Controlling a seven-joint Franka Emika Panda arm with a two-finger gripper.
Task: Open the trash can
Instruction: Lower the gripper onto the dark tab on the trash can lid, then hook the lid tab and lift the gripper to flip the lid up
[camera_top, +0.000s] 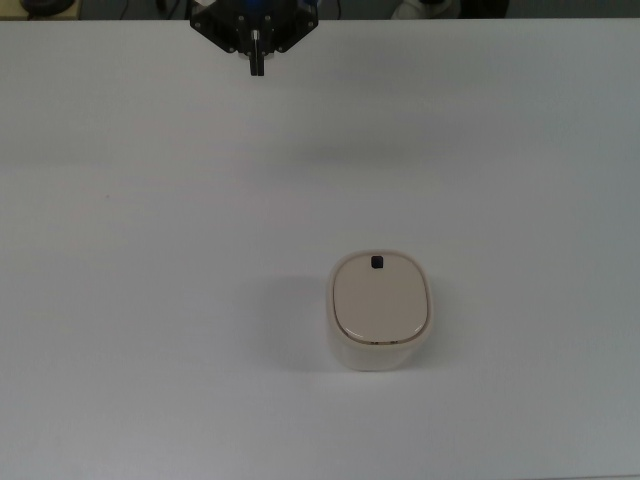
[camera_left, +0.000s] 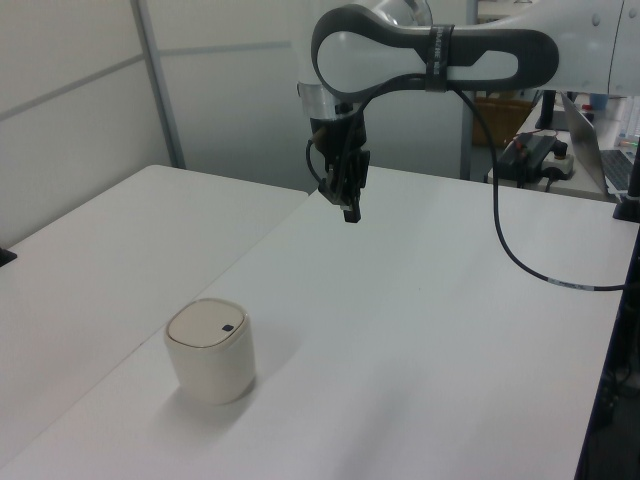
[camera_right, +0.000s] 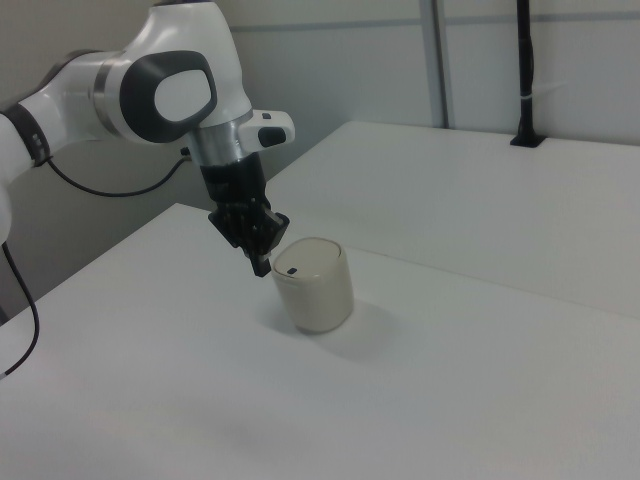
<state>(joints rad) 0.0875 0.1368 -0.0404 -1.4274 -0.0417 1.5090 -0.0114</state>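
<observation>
The trash can (camera_top: 380, 312) stands upright on the white table (camera_top: 140, 300), nearest the camera in the top view, and its beige lid (camera_top: 380, 299) lies flat and flush on the cream body, so nothing of the task looks done yet: the bin is closed and untouched. The small black button (camera_top: 376, 262) sits at the lid's far edge in the top view, on the side that faces toward the pincer, and I judge that pressing it is what will release the lid. All that is left, then, is the whole job: bring the arm across and down over the bin, set a fingertip on the button, and let the lid spring up. Farther off, the pincer (camera_top: 257, 68) hangs in the air above the table's far part, well apart from the bin; in the top view the bin lies toward the camera and to the top view's right of it. In the left view the pincer (camera_left: 350, 212) points down, clear of the table. Its two fingers are drawn together with no gap showing between them in the top view or the right view, and they grip nothing and touch nothing. In the right view the pincer (camera_right: 261, 266) seems close to the bin's lid, but the top view shows real distance between them.
</observation>
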